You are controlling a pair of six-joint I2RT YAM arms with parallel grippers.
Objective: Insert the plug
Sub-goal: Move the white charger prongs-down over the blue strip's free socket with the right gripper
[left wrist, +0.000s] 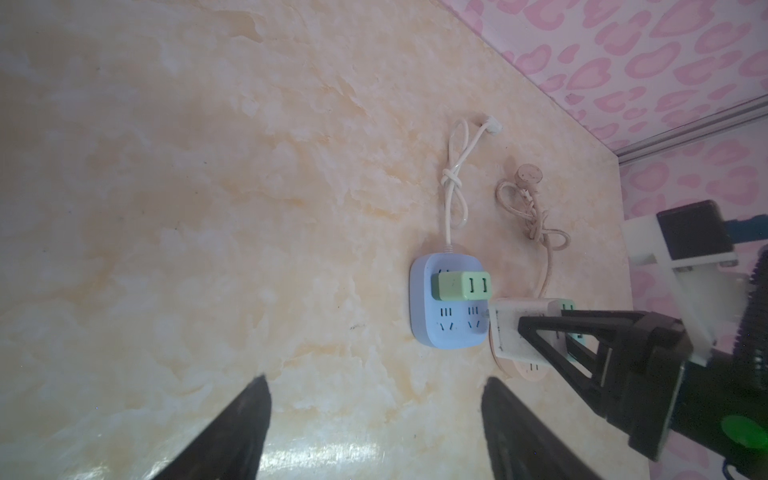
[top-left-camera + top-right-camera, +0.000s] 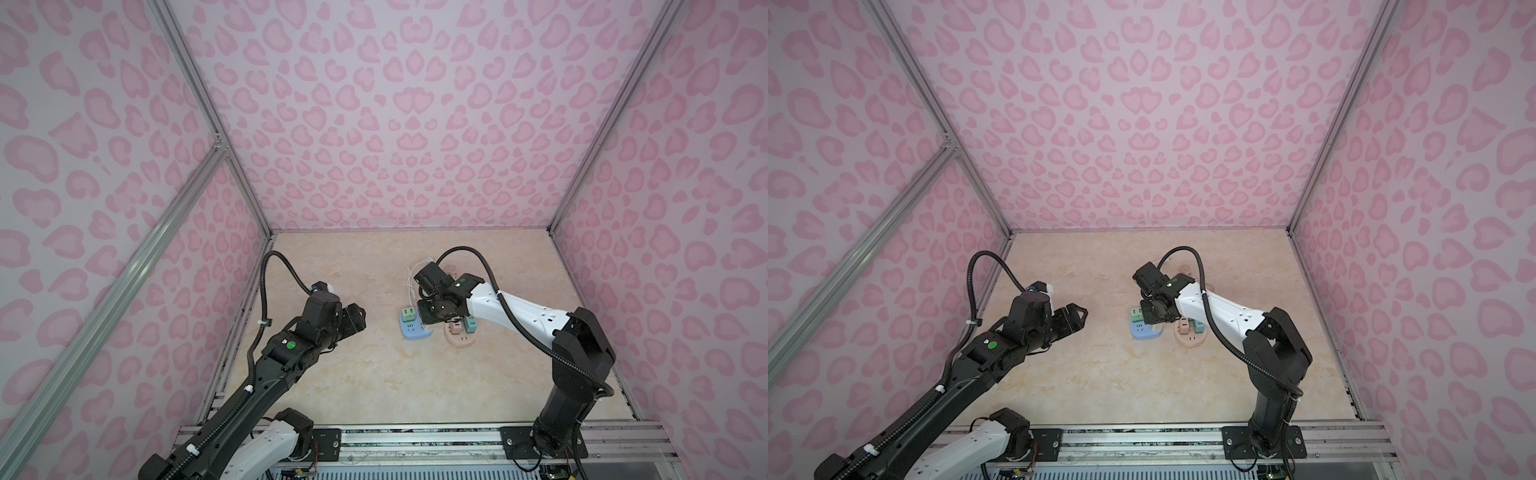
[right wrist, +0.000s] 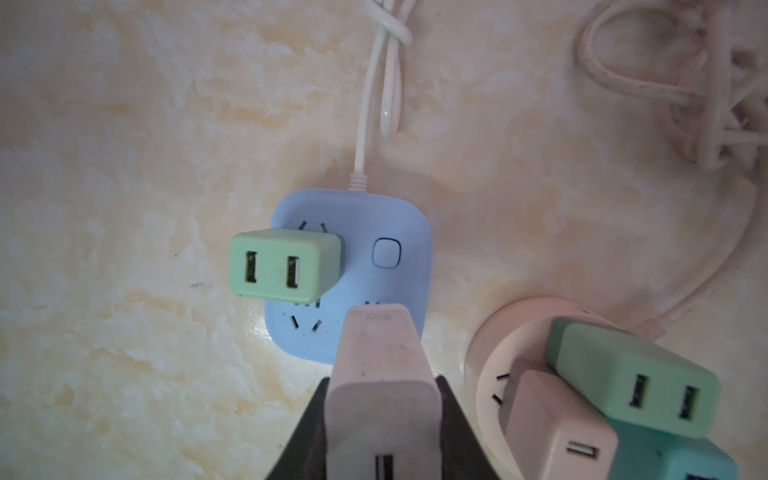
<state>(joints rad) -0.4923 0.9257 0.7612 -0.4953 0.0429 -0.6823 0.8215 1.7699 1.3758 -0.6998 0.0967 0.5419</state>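
My right gripper (image 3: 382, 379) is shut on the plug (image 3: 382, 365), a pale pink-white block, also seen in the left wrist view (image 1: 515, 328). The plug's far end hangs over the near corner of the blue power strip (image 3: 374, 257), over a free socket; its prongs are hidden. A light green plug (image 3: 282, 270) sits in that strip (image 2: 411, 332) (image 2: 1144, 332). In both top views the right gripper (image 2: 436, 322) (image 2: 1160, 320) points down at the strip. My left gripper (image 2: 357, 318) (image 2: 1077, 318) (image 1: 374, 378) hovers open and empty to the left of it.
A round pink power strip (image 3: 494, 332) lies right beside the blue one (image 1: 446, 332), carrying a pink plug (image 3: 557, 424), a green one (image 3: 631, 378) and a teal one (image 3: 673, 457). Behind the strips lie a knotted white cord (image 3: 386, 62) and a tangled pink cord (image 3: 706, 83). Pink patterned walls enclose the table.
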